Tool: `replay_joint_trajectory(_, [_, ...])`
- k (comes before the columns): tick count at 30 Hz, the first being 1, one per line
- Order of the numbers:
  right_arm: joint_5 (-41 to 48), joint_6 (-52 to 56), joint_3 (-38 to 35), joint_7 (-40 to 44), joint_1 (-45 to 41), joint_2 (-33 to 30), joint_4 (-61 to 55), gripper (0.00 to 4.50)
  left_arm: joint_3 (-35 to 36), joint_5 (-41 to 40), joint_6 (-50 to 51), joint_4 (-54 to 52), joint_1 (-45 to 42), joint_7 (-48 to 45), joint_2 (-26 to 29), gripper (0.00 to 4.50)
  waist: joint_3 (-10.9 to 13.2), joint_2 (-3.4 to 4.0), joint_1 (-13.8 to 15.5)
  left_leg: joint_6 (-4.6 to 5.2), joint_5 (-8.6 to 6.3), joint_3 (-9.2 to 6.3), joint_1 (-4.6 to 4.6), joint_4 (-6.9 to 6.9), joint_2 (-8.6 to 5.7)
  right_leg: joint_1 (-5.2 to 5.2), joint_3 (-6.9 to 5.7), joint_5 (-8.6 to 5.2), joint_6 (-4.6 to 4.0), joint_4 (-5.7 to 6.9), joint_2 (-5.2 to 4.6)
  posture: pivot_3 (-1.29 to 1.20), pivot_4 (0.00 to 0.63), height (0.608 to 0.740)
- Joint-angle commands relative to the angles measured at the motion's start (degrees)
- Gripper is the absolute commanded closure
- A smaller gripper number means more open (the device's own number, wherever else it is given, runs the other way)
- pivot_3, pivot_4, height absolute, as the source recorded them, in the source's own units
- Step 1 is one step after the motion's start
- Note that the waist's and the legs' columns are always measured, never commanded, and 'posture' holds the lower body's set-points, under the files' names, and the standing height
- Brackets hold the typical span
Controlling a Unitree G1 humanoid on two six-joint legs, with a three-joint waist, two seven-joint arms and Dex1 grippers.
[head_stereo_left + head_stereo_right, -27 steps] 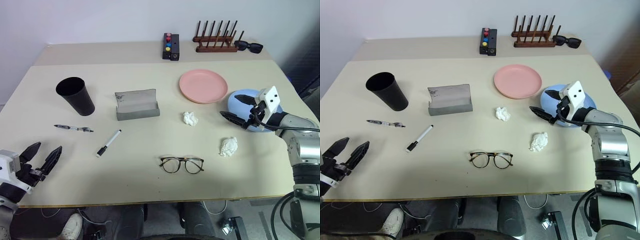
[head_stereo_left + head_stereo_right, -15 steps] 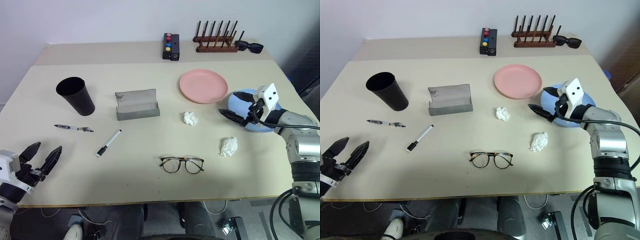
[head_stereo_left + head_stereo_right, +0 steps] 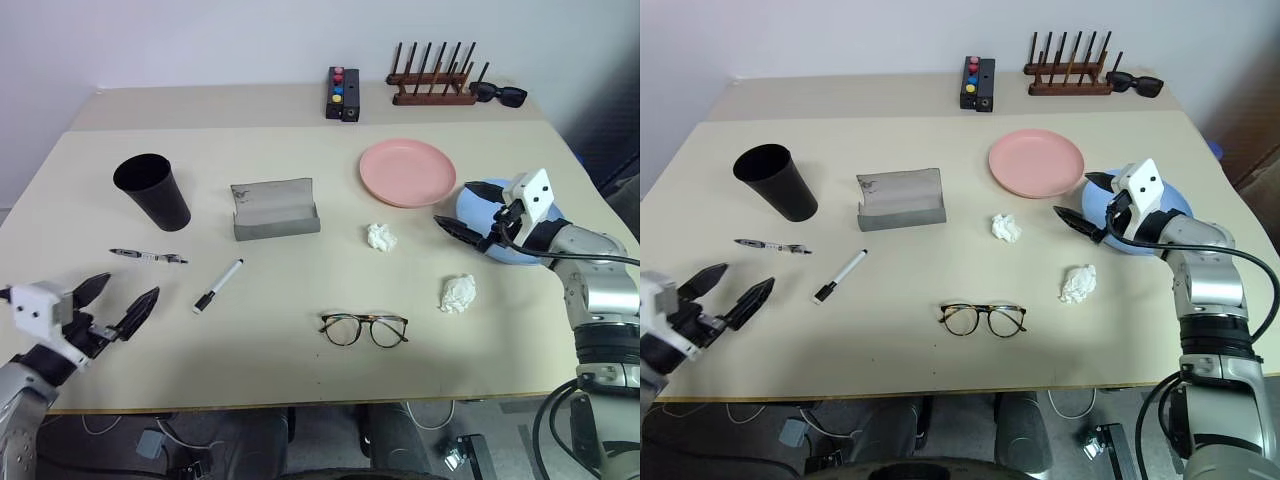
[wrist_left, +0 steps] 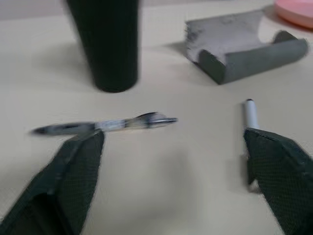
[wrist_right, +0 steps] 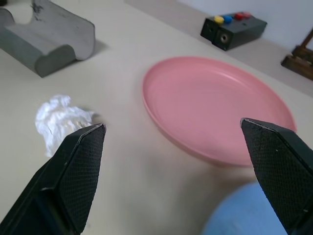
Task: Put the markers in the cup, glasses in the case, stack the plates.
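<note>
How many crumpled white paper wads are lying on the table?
2. One crumpled white paper wad lies near the table's middle, just in front of the salmon pink round plate; the other lies nearer the front edge, to the right of the wire-framed glasses.

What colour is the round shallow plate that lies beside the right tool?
The round shallow plate under the right tool is light blue, clearest in the left eye view.

The beige worktop (image 3: 300, 380) carries, by the clock from its middle, a black cup (image 3: 152, 191) and two markers (image 3: 218, 286) (image 3: 147, 257) at nine, the open grey case (image 3: 274, 209) near centre, glasses (image 3: 364, 329) at six, two tissue wads (image 3: 380, 237) (image 3: 457, 293), pink (image 3: 407, 172) and blue plates (image 3: 478, 205) at three.
</note>
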Motion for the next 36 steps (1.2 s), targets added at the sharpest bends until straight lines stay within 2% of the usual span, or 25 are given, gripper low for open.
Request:
replay_joint_trajectory(1, [1.66, 0.77, 1.3, -0.61, 1.79, 1.99, -9.06, 0.0, -3.14, 2.32, 3.04, -1.92, -2.85, 2.2, 2.38, 0.04, 0.0, 0.01, -0.02, 0.0, 0.0, -0.01, 0.0, -0.01, 0.0, 0.0, 0.0, 0.0, 0.0, 0.0, 0.0, 0.0, 0.15, 0.739])
replay_joint_trajectory(4, [2.87, 4.27, 3.92, -2.35, 4.14, 4.96, -18.29, 0.0, -5.97, 0.97, 7.73, -3.8, -7.04, 3.93, 3.25, 0.04, -0.01, 0.0, -0.1, 0.0, 0.0, -0.03, 0.01, 0.0, 0.0, -0.01, 0.0, 0.01, 0.02, 0.06, 0.01, 0.0, 0.15, 0.739])
replay_joint_trajectory(8, [3.54, 9.69, 7.66, -6.27, 5.56, 8.75, -27.71, 0.0, -12.93, 4.31, 15.84, -6.47, -11.27, 8.19, 5.12, 0.04, -0.01, 0.02, -0.14, 0.0, 0.0, -0.04, 0.03, 0.02, 0.0, -0.01, 0.02, 0.01, 0.03, 0.09, 0.02, 0.0, 0.15, 0.739])
replay_joint_trajectory(14, [4.12, 14.87, 10.52, -9.45, 5.8, 11.01, -34.14, 0.0, -18.47, 2.48, 32.81, -10.6, -17.79, 15.44, 4.68, 0.04, -0.01, 0.0, 0.03, 0.0, 0.0, -0.08, 0.02, 0.04, -0.01, 0.0, 0.01, 0.01, 0.04, 0.1, 0.04, 0.0, 0.15, 0.739])
replay_joint_trajectory(19, [6.97, 20.37, 12.27, -7.08, 6.19, 9.01, -38.56, 0.0, -20.31, -0.15, 44.47, -11.84, -23.62, 18.1, 4.04, 0.04, -0.02, -0.01, -0.02, 0.0, 0.0, -0.12, 0.02, 0.07, -0.02, 0.0, 0.0, 0.05, 0.14, 0.14, 0.06, 0.0, 0.15, 0.739])
replay_joint_trajectory(24, [9.54, 23.74, 14.33, -2.89, 8.97, 5.94, -41.97, 0.0, -22.1, -1.18, 49.05, -11.87, -25.96, 18.6, 2.96, 0.04, -0.02, -0.01, -0.12, 0.0, 0.0, -0.12, 0.03, 0.07, -0.02, 0.0, 0.0, 0.04, 0.16, 0.15, 0.06, 0.0, 0.15, 0.739])
replay_joint_trajectory(30, [8.76, 22.94, 15.93, -3.5, 9.0, 7.02, -41.65, 0.0, -23.97, -0.75, 52.7, -10.85, -27.78, 19.89, 1.39, 0.04, -0.02, -0.01, 0.04, 0.0, 0.0, -0.12, 0.03, 0.19, -0.03, 0.07, 0.0, 0.0, 0.08, 0.15, 0.05, 0.0, 0.15, 0.739])
replay_joint_trajectory(31, [8.69, 22.84, 16.16, -3.61, 9.0, 7.28, -41.57, 0.0, -24.43, -0.48, 52.9, -10.57, -28.04, 20.02, 1.25, 0.54, -0.02, -0.01, 0.12, 0.0, 0.0, -0.12, 0.04, 0.2, -0.03, 0.08, 0.0, -0.01, 0.08, 0.15, 0.05, 0.0, 0.15, 0.739])
replay_joint_trajectory(32, [8.62, 22.78, 16.41, -3.68, 9.04, 7.5, -41.56, 0.0, -24.95, -0.14, 53.03, -10.34, -28.16, 20.13, 1.26, 0.78, -0.02, -0.02, 0.15, 0.0, 0.0, -0.13, 0.04, 0.2, -0.03, 0.09, 0.0, -0.01, 0.08, 0.15, 0.05, 0.0, 0.15, 0.739])
replay_joint_trajectory(33, [8.56, 22.75, 16.66, -3.79, 9.05, 7.72, -41.59, 0.0, -25.38, 0.24, 53.18, -10.05, -28.24, 20.32, 1.31, 1.21, -0.02, -0.02, 0.15, 0.0, 0.0, -0.13, 0.04, 0.21, -0.04, 0.09, 0.0, -0.01, 0.08, 0.15, 0.05, 0.0, 0.15, 0.739])
replay_joint_trajectory(36, [8.67, 22.82, 17.14, -4.08, 9.11, 8.23, -41.86, 0.0, -25.81, 0.92, 53.12, -9.65, -28.07, 20.35, 1.66, 2.66, -0.02, -0.01, 0.1, 0.0, 0.0, -0.13, 0.04, 0.2, -0.05, 0.1, 0.0, 0.0, 0.08, 0.15, 0.04, 0.0, 0.15, 0.739])
